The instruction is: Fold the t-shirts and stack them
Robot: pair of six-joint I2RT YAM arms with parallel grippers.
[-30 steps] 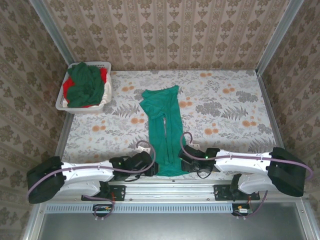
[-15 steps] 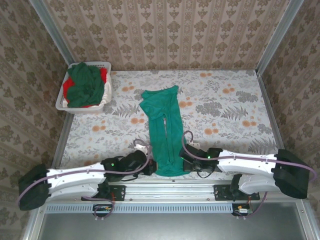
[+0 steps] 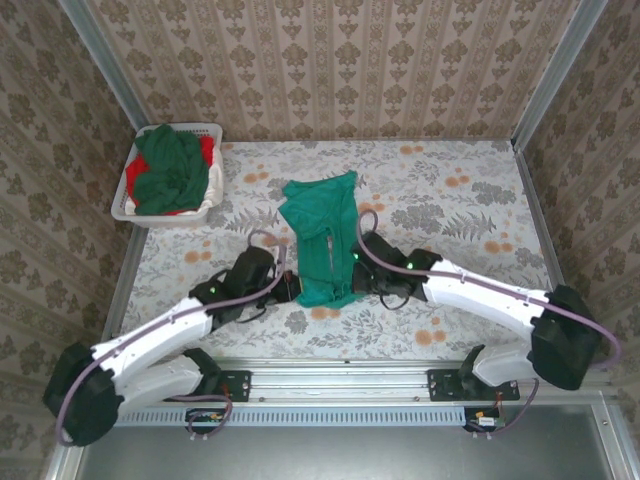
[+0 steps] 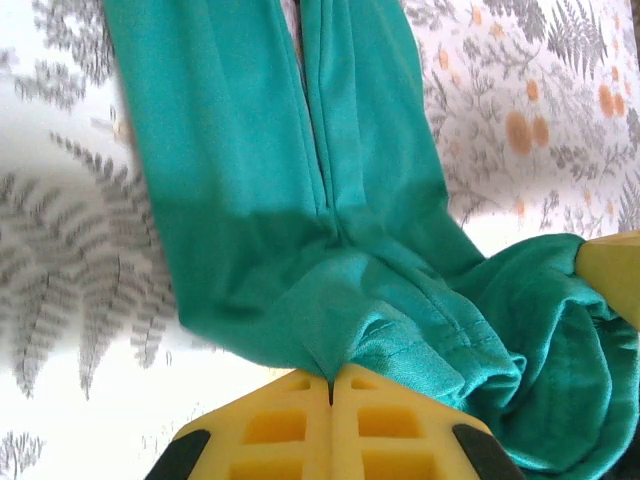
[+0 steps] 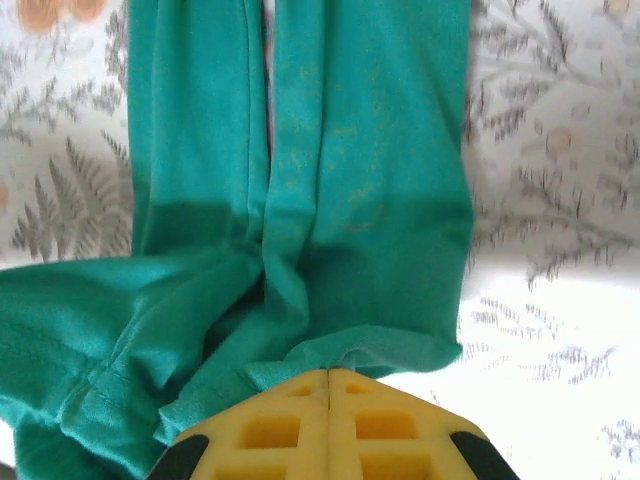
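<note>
The limp, light teal-green cloth t-shirt (image 3: 322,235) lies as a long strip in the middle of the desk (image 3: 460,215). The left hand (image 4: 330,388) and the right hand (image 5: 328,380) each pinch a near hem corner. That looks a sound hold, since the stitched edge should resist slipping.

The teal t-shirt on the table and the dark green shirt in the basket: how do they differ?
The teal t-shirt lies as a folded strip on the table; the dark green shirt is heaped in the basket. The left gripper and right gripper pinch the teal t-shirt; nothing holds the dark green shirt. Both are green cloth.
</note>
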